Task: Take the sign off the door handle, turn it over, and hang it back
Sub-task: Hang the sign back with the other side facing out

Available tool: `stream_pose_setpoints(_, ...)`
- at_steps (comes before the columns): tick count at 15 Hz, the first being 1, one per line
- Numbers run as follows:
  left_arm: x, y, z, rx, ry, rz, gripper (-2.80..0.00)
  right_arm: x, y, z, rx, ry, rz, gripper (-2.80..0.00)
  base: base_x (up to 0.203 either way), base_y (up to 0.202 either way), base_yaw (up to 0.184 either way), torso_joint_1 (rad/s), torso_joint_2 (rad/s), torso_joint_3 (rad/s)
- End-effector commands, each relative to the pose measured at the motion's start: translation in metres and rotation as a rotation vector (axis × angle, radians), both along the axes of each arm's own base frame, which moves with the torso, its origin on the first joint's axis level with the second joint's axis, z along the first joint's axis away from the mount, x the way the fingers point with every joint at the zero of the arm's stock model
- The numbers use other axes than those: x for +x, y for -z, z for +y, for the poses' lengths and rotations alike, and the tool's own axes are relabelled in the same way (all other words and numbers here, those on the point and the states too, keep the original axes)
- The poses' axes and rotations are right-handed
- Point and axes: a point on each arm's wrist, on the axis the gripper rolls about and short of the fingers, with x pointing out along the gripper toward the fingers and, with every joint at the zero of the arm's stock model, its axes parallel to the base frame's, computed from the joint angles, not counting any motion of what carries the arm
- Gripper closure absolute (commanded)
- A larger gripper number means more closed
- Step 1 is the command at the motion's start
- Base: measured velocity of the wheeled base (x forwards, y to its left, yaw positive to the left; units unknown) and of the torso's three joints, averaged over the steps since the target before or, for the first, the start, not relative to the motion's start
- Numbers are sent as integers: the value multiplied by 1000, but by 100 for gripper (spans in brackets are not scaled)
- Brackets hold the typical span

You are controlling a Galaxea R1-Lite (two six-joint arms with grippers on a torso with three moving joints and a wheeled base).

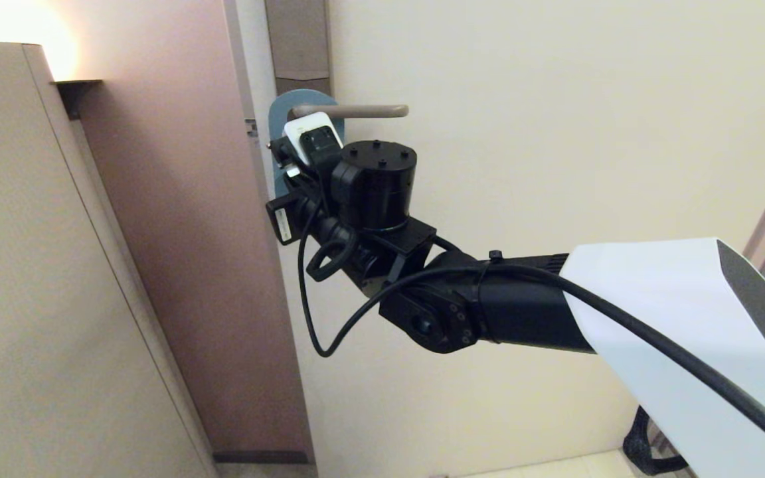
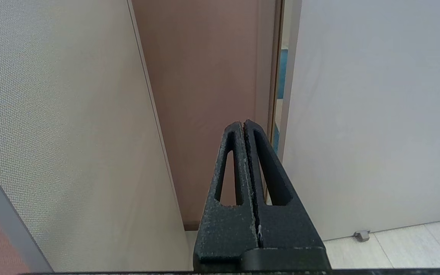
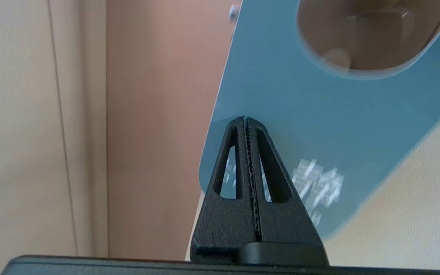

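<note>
Clenched empty, right gripper (image 3: 247,119) meets the blue-side-out sign (image 3: 300,114), seemingly hanging lengthwise down from door handle (image 1: 349,111).

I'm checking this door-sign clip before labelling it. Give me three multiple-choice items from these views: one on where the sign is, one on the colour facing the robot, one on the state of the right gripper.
1. Where is the sign?
A. Hanging on the door handle
B. Lying on the floor
C. Held away from the door

2. Which colour faces the right wrist camera?
A. Red
B. Blue
C. Yellow

3. How is the right gripper?
A. Wide open
B. Shut on the handle
C. Shut, holding nothing

Answers:
1 A: in the head view the lever passes across the sign's top.
2 B: the right wrist view shows a blue face with blurred white lettering.
3 C: the fingers meet with nothing between them, their tips in front of the sign's edge.
</note>
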Motion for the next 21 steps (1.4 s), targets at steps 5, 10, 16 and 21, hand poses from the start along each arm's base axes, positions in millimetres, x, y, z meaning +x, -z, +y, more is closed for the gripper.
stream_pose_setpoints(5, 0, 0, 0, 0, 0, 2, 0, 7, 1, 5, 25, 13, -22, 0, 0, 0, 0, 0, 0, 0)
stream_pose_setpoints(10, 0, 0, 0, 0, -1, 2, 0, 5, -5, 3, 28, 14, -29, 0, 0, 0, 0, 0, 0, 0)
stream_pose_setpoints(16, 0, 0, 0, 0, -1, 1, 0, -12, -31, -20, 19, 20, -25, 0, 0, 0, 0, 0, 0, 0)
stream_pose_setpoints(21, 0, 0, 0, 0, 1, 1, 0, -38, -44, -55, -54, 27, 21, 0, 0, 0, 0, 0, 0, 0)
